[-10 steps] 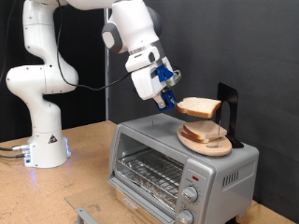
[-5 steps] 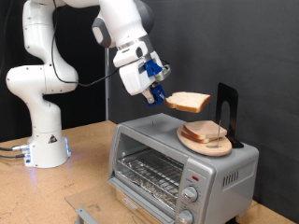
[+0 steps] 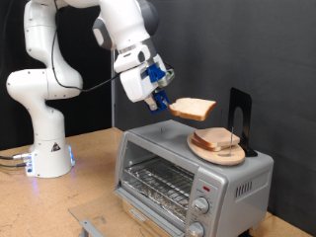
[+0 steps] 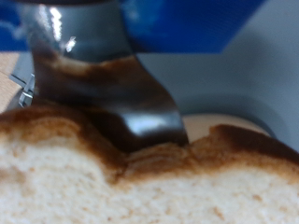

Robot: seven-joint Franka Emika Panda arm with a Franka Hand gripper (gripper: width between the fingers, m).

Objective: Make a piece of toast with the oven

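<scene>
My gripper [image 3: 162, 102] is shut on the piece of toast [image 3: 193, 109], a pale slice with a brown crust, and holds it flat in the air above the oven's top, to the exterior view's left of the plate. In the wrist view the toast [image 4: 140, 177] fills the foreground and one dark finger [image 4: 121, 93] presses on its crust. The oven [image 3: 188, 173] is a silver box with its glass door hanging open, a wire rack [image 3: 158, 183] inside and round knobs [image 3: 201, 205] on its panel.
A round wooden plate [image 3: 219, 148] with two more slices on it sits on the oven's top, with a black stand [image 3: 242, 118] behind it. The arm's white base [image 3: 44, 148] stands on the wooden table at the exterior view's left.
My gripper has carried the toast up and towards the exterior view's left, away from the plate on the oven's top. The oven and plate have not moved.
</scene>
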